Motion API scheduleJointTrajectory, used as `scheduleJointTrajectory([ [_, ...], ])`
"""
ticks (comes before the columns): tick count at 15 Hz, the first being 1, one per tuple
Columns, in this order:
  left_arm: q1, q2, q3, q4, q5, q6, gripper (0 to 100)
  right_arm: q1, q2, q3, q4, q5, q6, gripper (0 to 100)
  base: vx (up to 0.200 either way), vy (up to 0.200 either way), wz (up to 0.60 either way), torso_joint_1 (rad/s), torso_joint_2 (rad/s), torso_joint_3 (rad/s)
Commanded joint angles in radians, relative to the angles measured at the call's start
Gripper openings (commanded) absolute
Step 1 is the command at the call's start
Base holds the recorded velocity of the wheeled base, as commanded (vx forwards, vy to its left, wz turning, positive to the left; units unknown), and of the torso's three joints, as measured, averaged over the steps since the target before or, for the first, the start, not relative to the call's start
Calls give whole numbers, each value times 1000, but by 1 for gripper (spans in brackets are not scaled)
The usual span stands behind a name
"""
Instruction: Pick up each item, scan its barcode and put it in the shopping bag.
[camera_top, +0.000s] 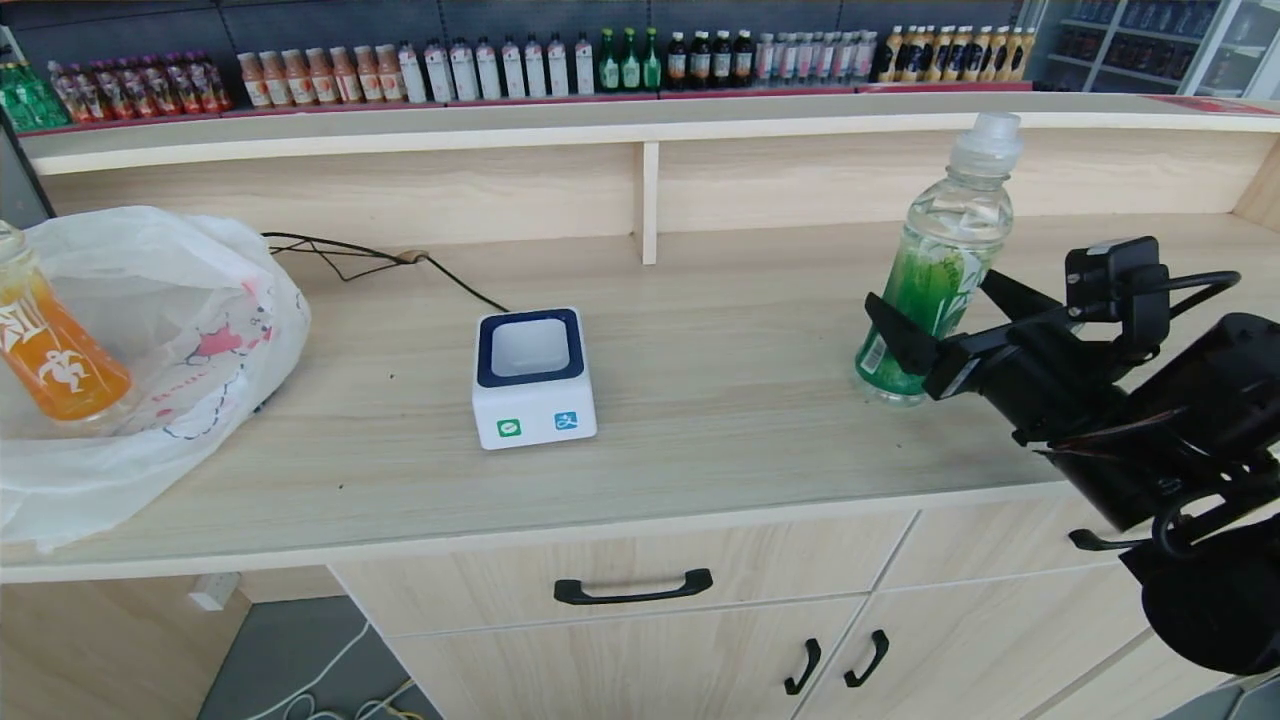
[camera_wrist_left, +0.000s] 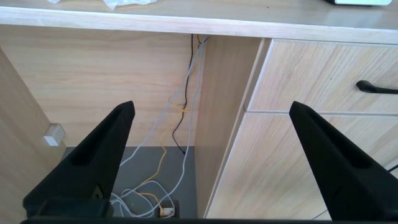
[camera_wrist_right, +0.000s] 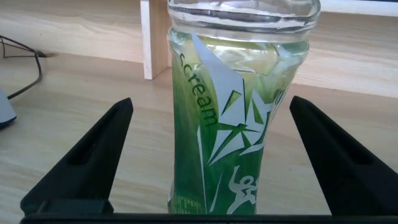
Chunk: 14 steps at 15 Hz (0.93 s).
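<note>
A green-labelled clear bottle (camera_top: 940, 270) with a white cap stands upright on the right part of the wooden counter (camera_top: 720, 420). My right gripper (camera_top: 950, 315) is open, one finger on each side of the bottle's lower half. In the right wrist view the bottle (camera_wrist_right: 236, 124) stands between the two black fingers (camera_wrist_right: 93, 162) with a gap on both sides. The white scanner (camera_top: 533, 375) with its dark blue rim sits mid-counter. A white plastic shopping bag (camera_top: 190, 330) lies at the left with an orange drink bottle (camera_top: 55, 340) in it. My left gripper (camera_wrist_left: 211, 162) hangs open below the counter, facing the cabinet front.
A black cable (camera_top: 400, 262) runs from the scanner to the counter's back. A raised back shelf with a divider (camera_top: 648, 200) bounds the counter. Drawers and doors with black handles (camera_top: 632, 588) sit under the front edge. Loose wires (camera_wrist_left: 180, 124) hang under the counter.
</note>
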Motion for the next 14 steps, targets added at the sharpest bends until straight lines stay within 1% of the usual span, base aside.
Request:
scheduleJointTrajectory([
  [1,0,0,0,0,0,0,100,0,22,-34,-1,1,-2,100,0,0,0,0,0,0],
  [2,0,0,0,0,0,0,100,8,29,-64,-1,1,-2,100,0,0,0,0,0,0],
  [3,0,0,0,0,0,0,100,34,34,-93,-1,-3,-2,100,0,0,0,0,0,0],
  [7,0,0,0,0,0,0,100,42,57,-152,-1,-3,-2,100,0,0,0,0,0,0],
  [14,0,0,0,0,0,0,100,40,83,-158,-1,-5,-2,100,0,0,0,0,0,0],
])
